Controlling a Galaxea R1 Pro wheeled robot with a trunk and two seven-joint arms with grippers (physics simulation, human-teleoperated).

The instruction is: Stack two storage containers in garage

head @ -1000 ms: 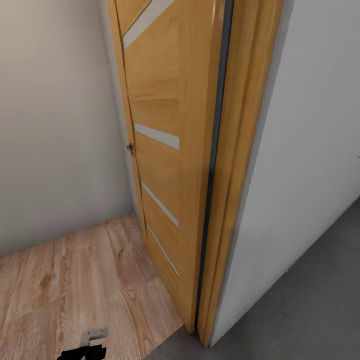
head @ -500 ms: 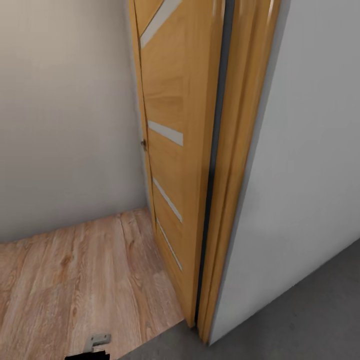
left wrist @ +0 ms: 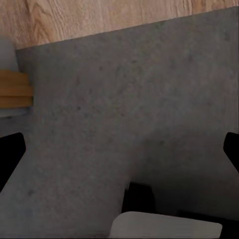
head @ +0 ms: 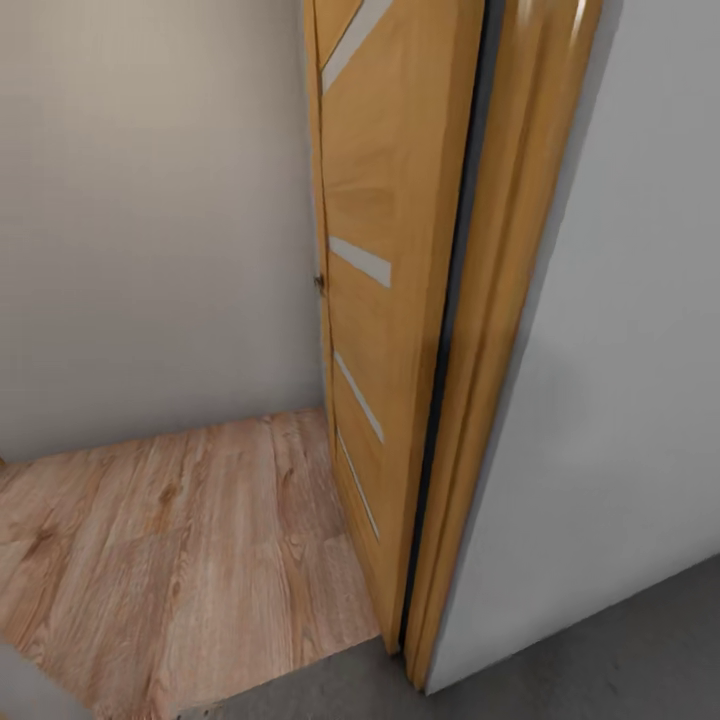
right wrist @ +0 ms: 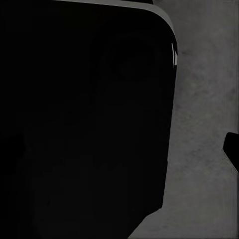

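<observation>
Two floorings meet in my head view: light wood planks (head: 170,560) fill the lower left of the frame, and the rough grey concrete floor (head: 620,660) runs along the lower right and bottom edge. Between them stands the orange wooden door (head: 385,300), open and seen nearly edge-on, its frosted strips slanting across its face, with a small latch at its left edge near mid-height. A dark seam separates the door from its orange frame (head: 500,330), just to the right of it. A plain pale wall (head: 150,220) takes the upper left, and a white wall (head: 640,380) takes the right side.

From my left wrist I look at the concrete, with wood planks across the top of the frame and a bit of the orange frame at the left edge. The dark fingertips (left wrist: 10,157) of my left gripper (left wrist: 119,154) show at both side edges, spread wide, nothing between them.

My right wrist picture is mostly a dark, rounded body (right wrist: 84,119), with concrete at the right and one dark fingertip (right wrist: 231,147) at the right edge. I cannot tell how the right jaws stand.
</observation>
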